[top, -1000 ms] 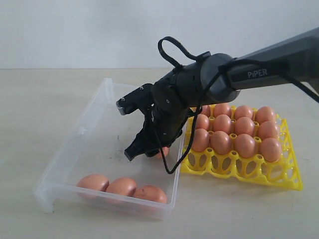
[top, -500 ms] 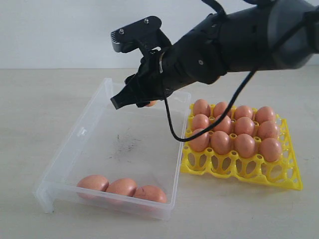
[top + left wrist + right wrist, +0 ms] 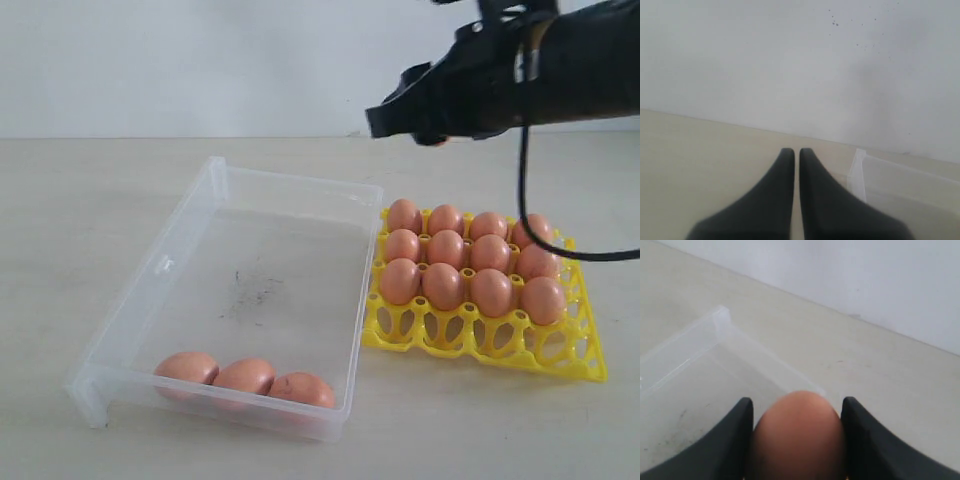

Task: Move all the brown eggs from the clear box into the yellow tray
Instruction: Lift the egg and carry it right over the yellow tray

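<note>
My right gripper hangs high above the table, behind the yellow tray, shut on a brown egg that fills the gap between its black fingers. Only a sliver of that egg shows in the exterior view. Three brown eggs lie against the near wall of the clear box. Several eggs fill the tray's three back rows, and its front row of cups is bare. My left gripper is shut on nothing, high over the table beside a corner of the box.
The box floor carries dark scuff marks. Box and tray sit side by side on a beige tabletop with a white wall behind. A black cable loops down from the right arm over the tray's back right.
The right gripper has lifted out of the clear box with an egg and swung up and to the right. The left gripper stays shut.
</note>
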You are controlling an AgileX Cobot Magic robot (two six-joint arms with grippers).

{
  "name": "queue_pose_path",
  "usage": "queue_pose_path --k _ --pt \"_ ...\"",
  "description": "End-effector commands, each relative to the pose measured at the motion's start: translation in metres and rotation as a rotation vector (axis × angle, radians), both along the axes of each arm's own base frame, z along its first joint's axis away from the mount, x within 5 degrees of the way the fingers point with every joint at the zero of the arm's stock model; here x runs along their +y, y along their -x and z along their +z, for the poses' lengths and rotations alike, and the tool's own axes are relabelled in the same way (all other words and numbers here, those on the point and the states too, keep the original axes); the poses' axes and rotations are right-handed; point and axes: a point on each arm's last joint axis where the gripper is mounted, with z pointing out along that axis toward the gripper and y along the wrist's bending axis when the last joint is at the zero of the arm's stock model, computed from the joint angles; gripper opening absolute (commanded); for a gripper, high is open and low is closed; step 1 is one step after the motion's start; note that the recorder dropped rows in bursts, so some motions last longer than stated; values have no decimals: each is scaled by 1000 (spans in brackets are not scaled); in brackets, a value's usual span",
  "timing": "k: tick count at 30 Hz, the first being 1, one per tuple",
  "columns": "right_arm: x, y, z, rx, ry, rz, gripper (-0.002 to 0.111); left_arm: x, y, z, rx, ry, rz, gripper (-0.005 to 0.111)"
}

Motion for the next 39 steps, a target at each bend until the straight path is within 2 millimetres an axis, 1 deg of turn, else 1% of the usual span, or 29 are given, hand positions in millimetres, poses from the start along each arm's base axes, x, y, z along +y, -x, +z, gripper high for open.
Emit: queue_pose_path --k 1,3,5,11,13,16,22,24,26,31,35,39 --pt "-38 13 22 -74 64 -76 0 0 0 1 -2 2 -4 4" --pt "-55 19 27 -100 123 -123 0 0 0 1 -2 2 -4 4" --pt "-60 25 30 -141 149 -131 0 0 0 1 -2 2 -4 4" --pt "-65 40 41 -223 111 -120 0 0 0 1 -2 2 -4 4" --pt "-68 44 40 -220 113 -122 0 0 0 1 -2 2 -4 4" --pt "-66 49 24 -190 67 -113 0 0 0 1 -2 2 -4 4" --pt "-50 67 -19 -232 -116 90 0 0 0 1 -2 2 -4 4" --pt "-47 75 -30 -260 -155 151 0 0 0 1 -2 2 -4 4" --pt "-48 82 -42 -279 -179 174 0 0 0 1 -2 2 -4 4" --pt "-58 94 -67 -323 -170 135 0 0 0 1 -2 2 -4 4" --pt "-60 102 -83 -386 -148 163 0 0 0 1 -2 2 -4 4" --pt "-60 101 -99 -403 -131 173 0 0 0 1 -2 2 -4 4"
